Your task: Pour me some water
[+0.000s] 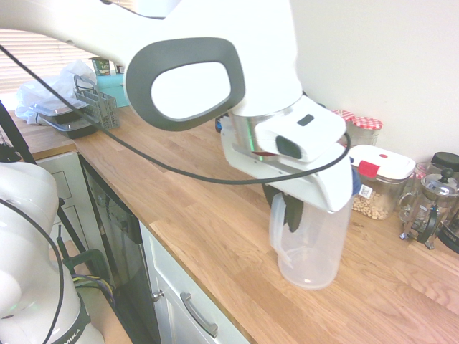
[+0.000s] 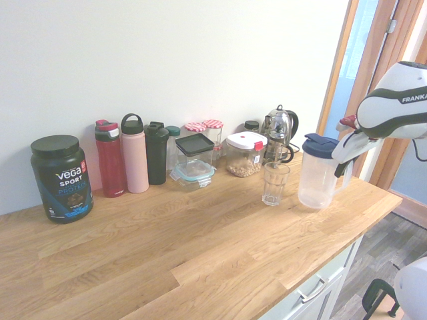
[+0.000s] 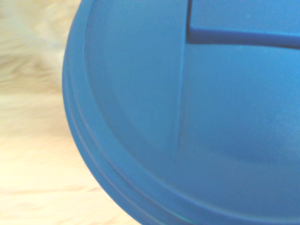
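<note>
A clear plastic pitcher (image 2: 315, 180) with a blue lid (image 2: 321, 145) is held upright just above the wooden counter (image 2: 200, 253), near its right end. My gripper (image 2: 345, 165) is shut on the pitcher's handle (image 1: 277, 231), with dark fingers (image 1: 292, 209) clamped at the top of the handle loop. An empty drinking glass (image 2: 275, 183) stands just left of the pitcher, apart from it. The lid (image 3: 197, 117) fills the wrist view. No water level shows through the pitcher's wall.
Along the wall stand a black protein tub (image 2: 61, 177), a red bottle (image 2: 110, 159), a pink bottle (image 2: 134, 153), a black bottle (image 2: 157, 153), food containers (image 2: 244, 154) and a French press (image 2: 278, 135). A dish rack (image 1: 98, 104) sits farther down the counter. The front edge (image 2: 320, 263) runs close by.
</note>
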Robot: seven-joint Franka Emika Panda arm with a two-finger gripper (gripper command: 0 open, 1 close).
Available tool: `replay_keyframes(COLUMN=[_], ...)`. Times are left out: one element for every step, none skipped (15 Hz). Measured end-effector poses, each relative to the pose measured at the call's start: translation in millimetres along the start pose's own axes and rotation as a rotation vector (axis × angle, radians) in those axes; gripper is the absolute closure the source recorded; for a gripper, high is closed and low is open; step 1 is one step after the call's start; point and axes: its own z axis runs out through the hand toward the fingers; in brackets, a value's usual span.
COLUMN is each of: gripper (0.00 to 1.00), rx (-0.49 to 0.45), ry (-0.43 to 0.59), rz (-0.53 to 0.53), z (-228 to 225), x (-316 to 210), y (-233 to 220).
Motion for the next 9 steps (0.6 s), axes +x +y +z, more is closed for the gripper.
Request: replay_keyframes(gripper=[1.0, 1.0, 1.0, 1.0, 1.0, 1.0, 1.0, 1.0, 1.0], rx=[0.007, 0.01, 0.01, 0.005, -0.003, -0.005, -0.007, -0.005, 0.004], ry=[0.009, 0.014, 0.012, 0.003, -0.008, -0.019, -0.026, -0.032, -0.034], rz=[-0.009, -0.019, -0.029, -0.037, -0.047, -0.059, -0.073, -0.086, -0.103], z=[-13, -26, -37, -48, -58, -65, -71, -76, -79], x=[-5, -12, -22, -36, -53, -72, -92, -113, -134], y=[-7, -16, -28, -42, -59, -77, -97, -116, -134])
